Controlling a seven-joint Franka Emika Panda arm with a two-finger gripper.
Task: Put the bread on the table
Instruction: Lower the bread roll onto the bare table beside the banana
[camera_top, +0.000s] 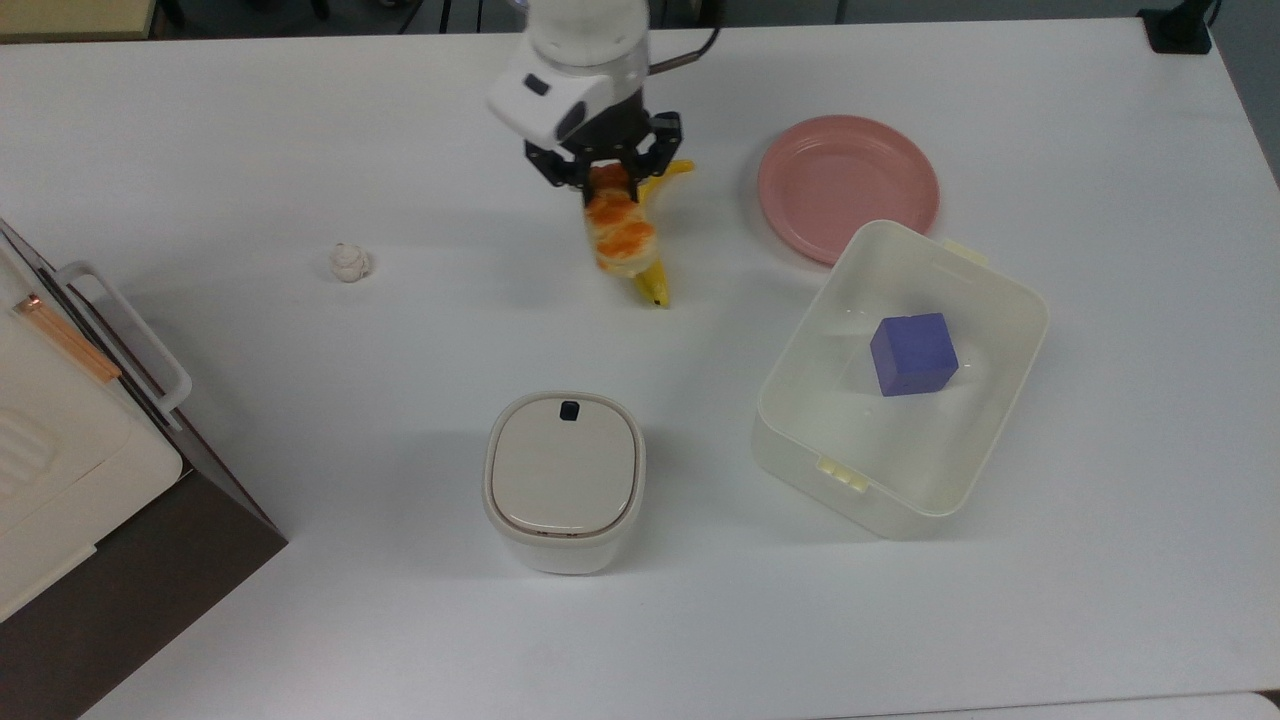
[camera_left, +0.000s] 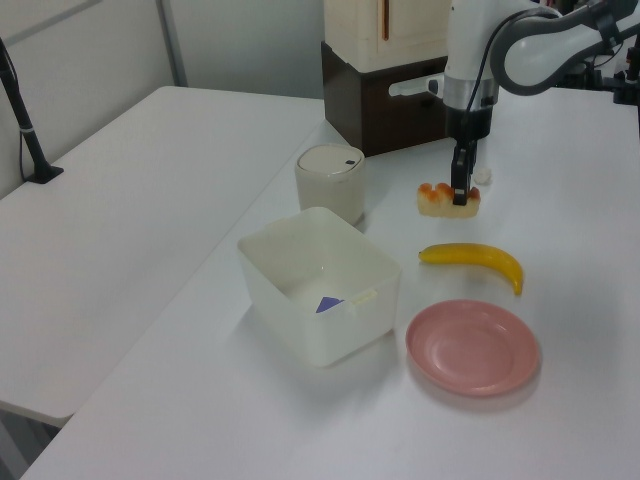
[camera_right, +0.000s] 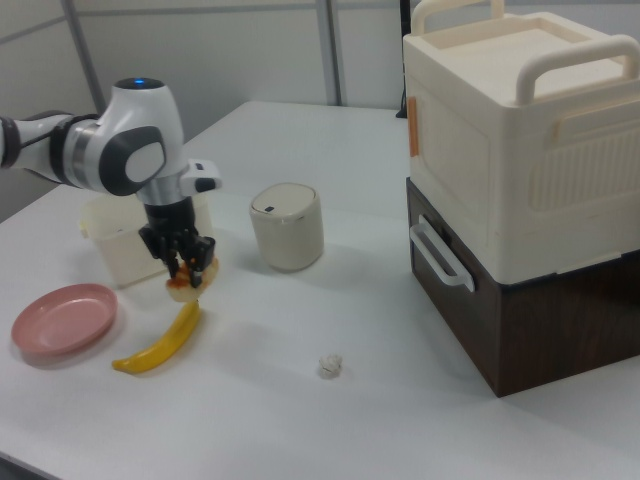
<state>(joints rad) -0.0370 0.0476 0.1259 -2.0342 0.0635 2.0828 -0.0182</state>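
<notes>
Pincer: the black two-finger gripper (camera_top: 603, 172) was pinching one end of the glossy orange-brown braided bread (camera_top: 620, 232), carried clear of the surface.
Bread position: hanging below the pincer, over the yellow banana (camera_left: 473, 258) in the top view.
Judgement: held aloft in transit; release pending.
Surface: plain white table (camera_top: 300, 130).
Surroundings: empty pink round plate (camera_top: 848, 185) well apart, on the top view's right.
</notes>
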